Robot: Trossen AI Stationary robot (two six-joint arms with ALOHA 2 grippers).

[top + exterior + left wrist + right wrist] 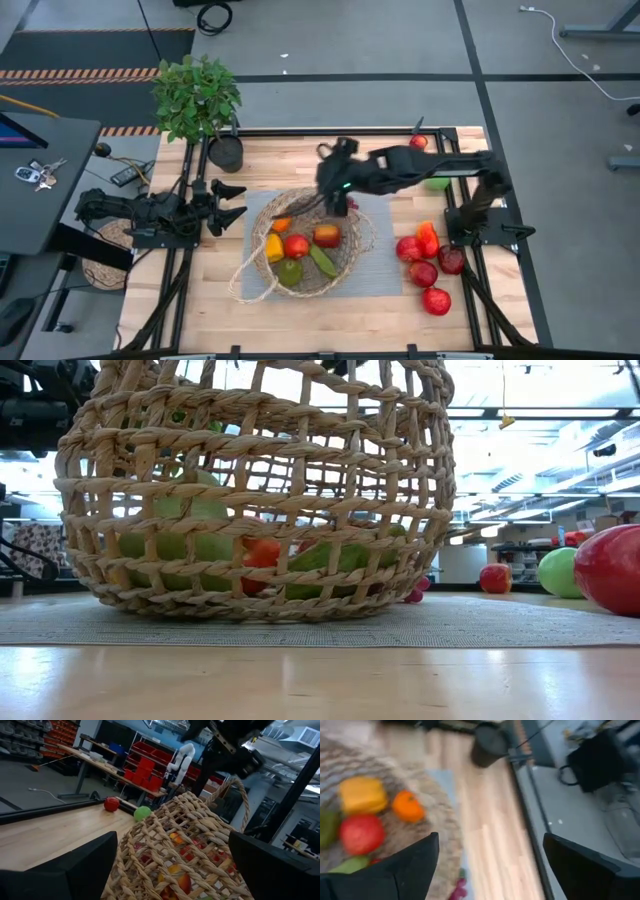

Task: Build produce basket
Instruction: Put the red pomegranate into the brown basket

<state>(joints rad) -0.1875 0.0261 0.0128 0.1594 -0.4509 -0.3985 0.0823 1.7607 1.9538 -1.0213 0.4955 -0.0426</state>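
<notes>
The tan wicker basket (pixel 305 250) stands with its bottom on a grey mat (pixel 385 280) mid-table. In it lie an orange (pixel 408 806), a yellow pepper (pixel 363 794), a red apple (pixel 362 833) and green pieces (pixel 290 271). My right gripper (pixel 490 836) hangs open above the basket's far rim (pixel 328 190), with nothing between its fingers. Purple grapes (pixel 457 890) lie on the mat beside that rim. More red apples (pixel 423 273) and a red pepper (pixel 428 238) lie to the basket's right. My left gripper (pixel 230 205) waits open to the basket's left.
A potted plant (pixel 200 100) in a black pot (pixel 226 152) stands at the far left. A green apple (pixel 437 183) and a red apple (pixel 419 141) lie near the far edge. Bare wood (pixel 330 325) runs along the near edge.
</notes>
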